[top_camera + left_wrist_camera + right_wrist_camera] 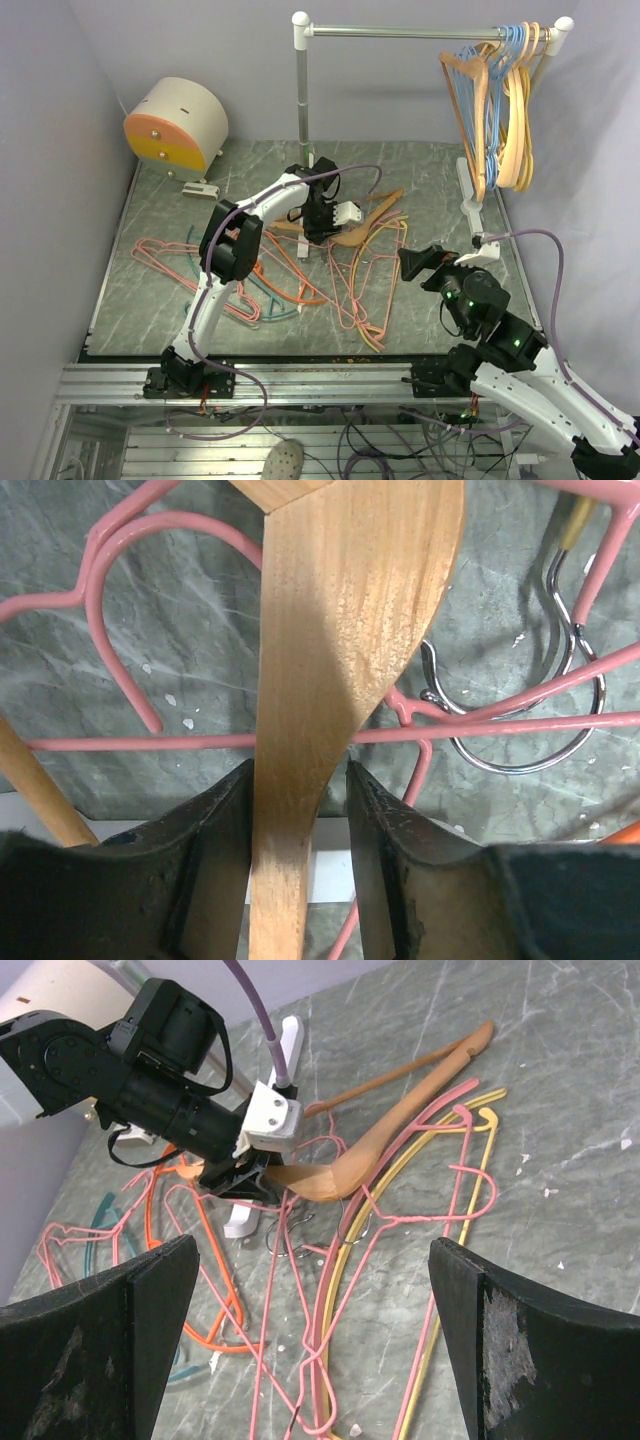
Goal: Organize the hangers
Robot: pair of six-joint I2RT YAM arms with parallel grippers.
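My left gripper is closing on one arm of the broad tan wooden hanger. In the left wrist view the wood runs between both fingers. In the right wrist view the hanger reaches up and right from that gripper. Thin pink hangers, an orange one, a teal one and a yellow one lie tangled on the grey table. My right gripper is wide open and empty, above the right side of the pile.
A clothes rail on a white post stands at the back. A bunch of light-blue and pale tan hangers hangs at its right end. A cream drum cabinet sits back left. Metal hooks lie under the wooden hanger.
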